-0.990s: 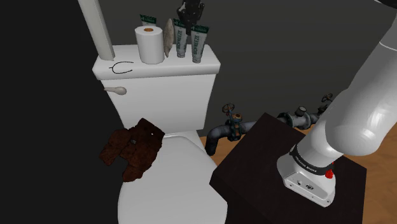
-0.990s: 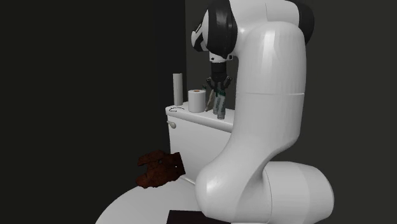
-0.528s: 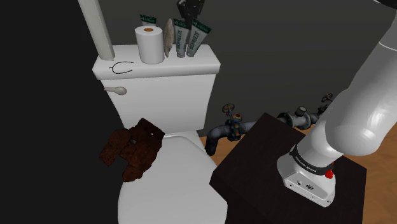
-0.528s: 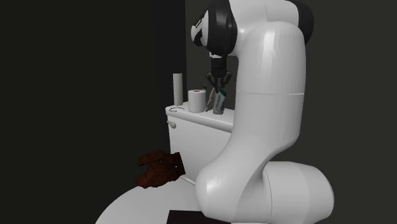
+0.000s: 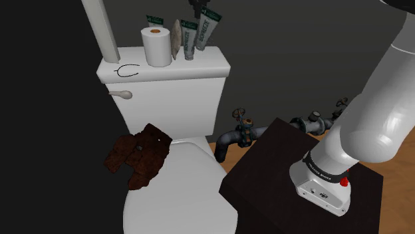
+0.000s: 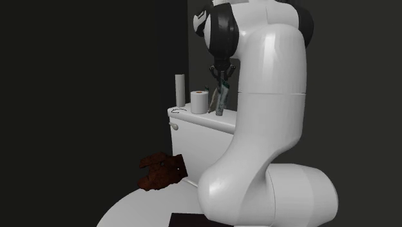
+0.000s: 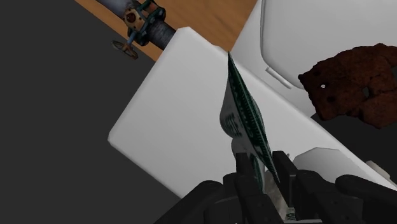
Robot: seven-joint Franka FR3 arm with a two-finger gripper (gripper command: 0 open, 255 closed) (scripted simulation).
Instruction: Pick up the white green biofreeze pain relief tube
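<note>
Over the white box-shaped toilet tank point(image 5: 166, 86), the black two-finger gripper point(image 7: 263, 170) is clamped on the flat white-and-green printed tube point(image 5: 205, 30), which hangs tilted just above the tank's lid. The grasp looks made and the lift begun. Only carrying it well clear seems left.

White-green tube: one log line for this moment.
gripper: shut on white-green squeeze tube | tube: tilted, above white toilet-tank lid | phase: lift

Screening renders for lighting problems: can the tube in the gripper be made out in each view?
Shoulder view: dim overall, yet the tube stands out against the dark wall above the white toilet tank. Second exterior view: darkest, the bright arm dominates and the tube reads faintly. Wrist view: evenly lit, no glare on the tube in the shut gripper.
</note>
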